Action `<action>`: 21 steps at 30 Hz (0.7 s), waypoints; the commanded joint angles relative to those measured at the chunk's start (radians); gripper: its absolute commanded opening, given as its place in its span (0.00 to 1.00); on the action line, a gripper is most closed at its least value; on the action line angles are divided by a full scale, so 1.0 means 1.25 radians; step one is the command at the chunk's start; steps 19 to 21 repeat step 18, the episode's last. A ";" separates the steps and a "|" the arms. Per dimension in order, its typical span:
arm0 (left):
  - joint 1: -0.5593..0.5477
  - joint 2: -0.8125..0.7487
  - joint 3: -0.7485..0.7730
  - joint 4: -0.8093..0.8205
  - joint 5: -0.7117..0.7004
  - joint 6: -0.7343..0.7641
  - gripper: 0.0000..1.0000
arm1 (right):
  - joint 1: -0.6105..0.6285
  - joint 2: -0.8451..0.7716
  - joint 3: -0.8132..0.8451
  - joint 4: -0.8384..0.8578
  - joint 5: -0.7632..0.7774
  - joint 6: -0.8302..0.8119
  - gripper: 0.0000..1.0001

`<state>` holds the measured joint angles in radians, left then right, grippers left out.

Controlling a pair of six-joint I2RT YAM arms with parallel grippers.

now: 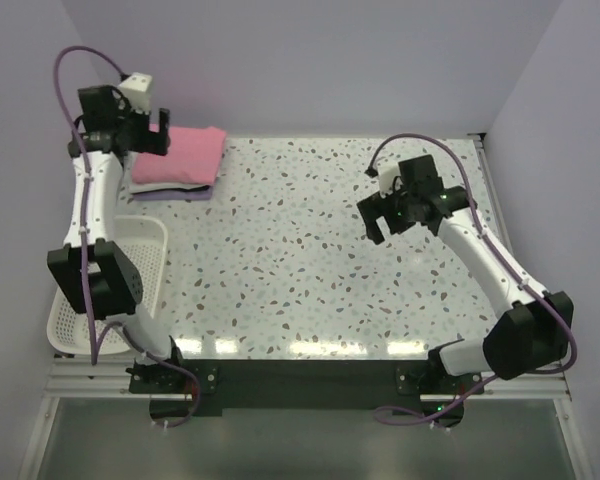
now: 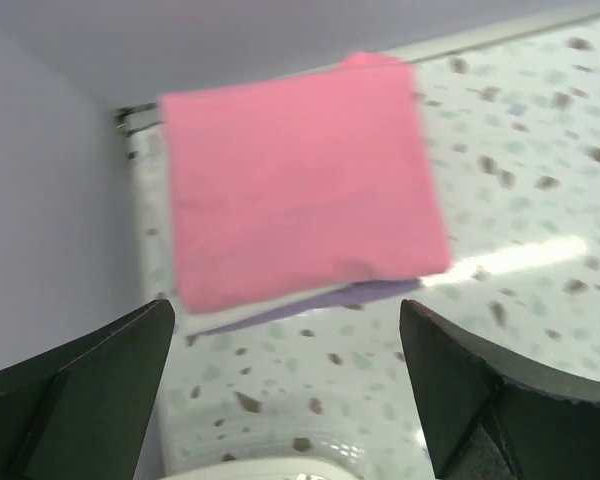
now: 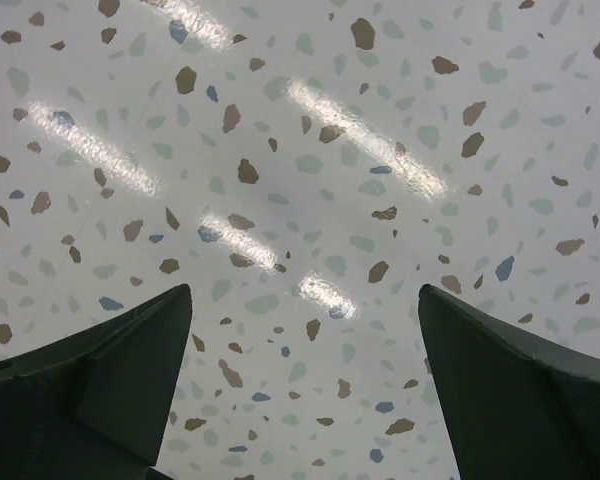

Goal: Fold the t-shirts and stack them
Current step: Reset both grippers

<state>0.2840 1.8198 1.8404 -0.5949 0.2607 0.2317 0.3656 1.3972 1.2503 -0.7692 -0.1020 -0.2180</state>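
A white mesh basket point(image 1: 152, 262) sits at the left near edge of the speckled table point(image 1: 300, 260), partly under the left arm. Further back, the left gripper point(image 1: 158, 132) point(image 2: 285, 312) is raised at the left side of the t-shirts. Its jaws are spread wide with nothing between them, and in the wrist view the cloth lies clear of both fingers.

The pink t-shirt point(image 1: 185, 155) point(image 2: 300, 180) is folded into a neat rectangle in the far left corner of the table, close to the back wall. It lies on top of the pale t-shirt point(image 1: 172, 187) point(image 2: 310, 300), which shows only as a thin edge along the near side.

Well apart from the stack, on the right half of the table, the right gripper point(image 1: 372, 222) point(image 3: 305, 300) hangs over bare tabletop. It is fully parted and holds nothing.
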 commanded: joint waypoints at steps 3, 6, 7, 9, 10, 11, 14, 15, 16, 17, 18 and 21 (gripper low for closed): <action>-0.220 -0.188 -0.183 0.010 -0.002 0.041 1.00 | -0.114 -0.044 0.005 0.008 -0.118 0.054 0.99; -0.318 -0.262 -0.283 0.033 0.005 -0.002 1.00 | -0.187 -0.035 -0.013 0.007 -0.176 0.061 0.99; -0.334 -0.275 -0.311 0.044 0.007 -0.015 1.00 | -0.219 -0.032 -0.021 0.008 -0.189 0.060 0.98; -0.369 -0.312 -0.408 0.082 0.007 -0.037 1.00 | -0.238 -0.030 -0.060 0.020 -0.202 0.049 0.99; -0.377 -0.321 -0.438 0.095 0.010 -0.044 1.00 | -0.246 -0.038 -0.078 0.028 -0.199 0.043 0.99; -0.384 -0.327 -0.465 0.109 0.013 -0.055 1.00 | -0.248 -0.043 -0.115 0.034 -0.195 0.038 0.99; -0.386 -0.350 -0.553 0.135 0.027 -0.070 1.00 | -0.248 -0.071 -0.178 0.058 -0.185 0.032 0.99; -0.386 -0.362 -0.581 0.140 0.023 -0.072 1.00 | -0.248 -0.075 -0.188 0.061 -0.186 0.033 0.99; -0.386 -0.366 -0.591 0.143 0.022 -0.074 1.00 | -0.248 -0.079 -0.198 0.062 -0.188 0.036 0.99; -0.386 -0.369 -0.595 0.143 0.022 -0.075 1.00 | -0.248 -0.090 -0.212 0.063 -0.191 0.037 0.99; -0.384 -0.370 -0.595 0.137 0.025 -0.074 1.00 | -0.248 -0.095 -0.216 0.063 -0.193 0.042 0.99; -0.384 -0.370 -0.595 0.137 0.025 -0.074 1.00 | -0.248 -0.095 -0.216 0.063 -0.193 0.042 0.99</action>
